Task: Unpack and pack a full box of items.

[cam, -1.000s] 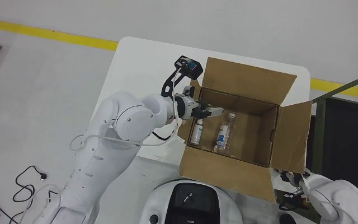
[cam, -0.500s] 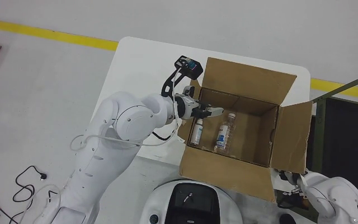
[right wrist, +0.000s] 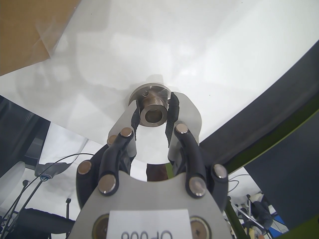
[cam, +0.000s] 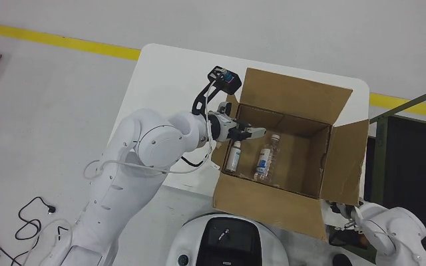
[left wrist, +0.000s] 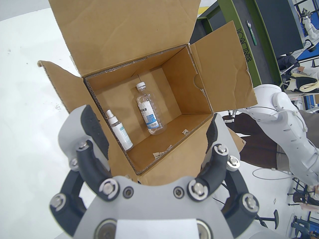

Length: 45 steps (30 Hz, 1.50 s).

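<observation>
An open cardboard box (cam: 293, 93) stands on the white table (cam: 166, 80) with its flaps spread. On its floor lie a white spray bottle (cam: 233, 157) (left wrist: 119, 130) and a clear water bottle (cam: 265, 160) (left wrist: 148, 111), side by side. My left gripper (cam: 251, 133) (left wrist: 152, 130) hangs open over the box's left rim, above the spray bottle, holding nothing. My right gripper (right wrist: 154, 105) is low beside the table's near right corner, closing on a small metal bushing (right wrist: 152, 115). Its arm (cam: 393, 239) sits partly under the box's right flap (cam: 349, 163).
A dark rack with a green frame (cam: 399, 153) stands close to the table's right side, with a wrench (left wrist: 250, 32) on it. Small torn patches show on the box's inner side wall. Bare tabletop lies left of the box.
The right arm has shifted slightly at the table's near right corner. The left arm, the box and both bottles have stayed put.
</observation>
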Motion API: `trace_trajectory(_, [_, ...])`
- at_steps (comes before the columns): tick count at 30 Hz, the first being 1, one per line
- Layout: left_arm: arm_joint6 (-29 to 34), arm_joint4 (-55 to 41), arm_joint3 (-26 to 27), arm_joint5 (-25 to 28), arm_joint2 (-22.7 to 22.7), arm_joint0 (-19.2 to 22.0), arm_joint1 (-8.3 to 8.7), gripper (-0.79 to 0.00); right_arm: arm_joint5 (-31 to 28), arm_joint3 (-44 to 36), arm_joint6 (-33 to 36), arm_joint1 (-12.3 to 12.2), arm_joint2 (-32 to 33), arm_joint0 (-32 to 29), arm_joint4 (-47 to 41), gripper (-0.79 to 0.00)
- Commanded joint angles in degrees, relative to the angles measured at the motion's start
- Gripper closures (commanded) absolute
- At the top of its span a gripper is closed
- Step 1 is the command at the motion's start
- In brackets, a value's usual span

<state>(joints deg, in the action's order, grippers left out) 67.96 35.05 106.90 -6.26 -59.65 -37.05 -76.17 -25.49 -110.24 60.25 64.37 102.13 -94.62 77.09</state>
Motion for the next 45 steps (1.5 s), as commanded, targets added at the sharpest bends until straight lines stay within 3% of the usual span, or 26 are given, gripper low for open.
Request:
trace_trajectory(1, [0.0, 0.0, 0.0, 0.0, 0.0, 0.0, 0.00, -0.785, 0.2, 0.2, 0.0, -0.1, -0.1, 0.0, -0.1, -0.237])
trace_trajectory(5, [0.0, 0.0, 0.0, 0.0, 0.0, 0.0, 0.00, -0.785, 0.4, 0.3, 0.1, -0.2, -0.2, 0.1, -0.4, -0.206])
trace_trajectory(7, [0.0, 0.0, 0.0, 0.0, 0.0, 0.0, 0.00, -0.785, 0.6, 0.3, 0.1, -0.2, -0.2, 0.1, -0.5, -0.148])
trace_trajectory(9, [0.0, 0.0, 0.0, 0.0, 0.0, 0.0, 0.00, -0.785, 0.8, 0.4, 0.1, -0.3, -0.2, 0.1, -0.4, 0.000])
trace_trajectory(20, [0.0, 0.0, 0.0, 0.0, 0.0, 0.0, 0.00, -0.785, 2.5, -4.8, 0.8, -0.7, 4.2, -1.5, -3.0, 0.000])
trace_trajectory(34, [0.0, 0.0, 0.0, 0.0, 0.0, 0.0, 0.00, -0.785, 7.4, -24.4, -3.9, -0.6, 25.3, -7.6, -16.5, 0.000])
trace_trajectory(40, [0.0, 0.0, 0.0, 0.0, 0.0, 0.0, 0.00, -0.785, 3.7, -24.4, -9.4, -0.9, 31.4, -5.9, -23.5, 0.000])
trace_trajectory(45, [0.0, 0.0, 0.0, 0.0, 0.0, 0.0, 0.00, -0.785, -0.3, -24.4, -11.2, -1.7, 31.9, -3.7, -27.2, 0.000])
